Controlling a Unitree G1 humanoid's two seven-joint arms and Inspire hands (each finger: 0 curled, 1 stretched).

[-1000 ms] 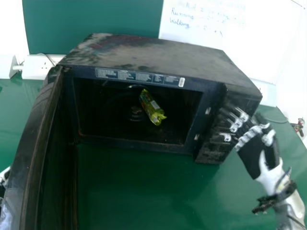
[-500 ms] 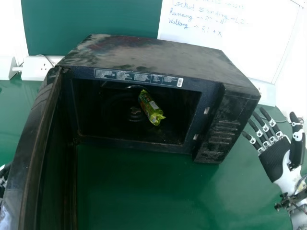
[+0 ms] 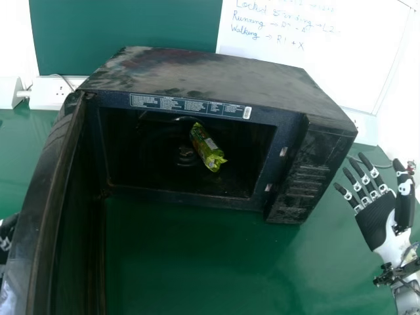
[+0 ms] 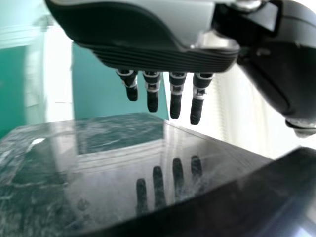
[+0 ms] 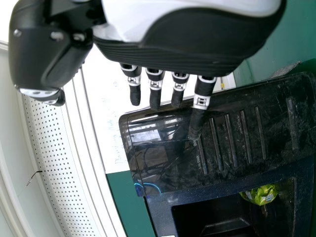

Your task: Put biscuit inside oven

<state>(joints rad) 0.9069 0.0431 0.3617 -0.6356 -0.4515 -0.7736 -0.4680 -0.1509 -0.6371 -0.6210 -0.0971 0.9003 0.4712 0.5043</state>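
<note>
The green biscuit packet (image 3: 208, 147) lies tilted inside the black oven (image 3: 216, 79), whose door (image 3: 49, 203) stands wide open on the left. In the right wrist view part of the packet (image 5: 261, 194) shows in the cavity. My right hand (image 3: 377, 220) is right of the oven, empty, fingers spread; in its wrist view the hand (image 5: 187, 44) has straight fingers. At the left edge my left hand (image 3: 6, 239) is partly hidden behind the door; in its wrist view the hand (image 4: 163, 54) holds its fingers straight near the door's glossy outer face (image 4: 123, 173).
The oven stands on a green table (image 3: 190, 262). Behind it are a white power socket (image 3: 56, 92) with a plug and a whiteboard (image 3: 315, 59). A cable runs across the table behind my right hand.
My right hand has drawn away from the oven's control panel to the right and its fingers have stayed spread. The left hand has shifted slightly at the door's edge. The packet has stayed put.
</note>
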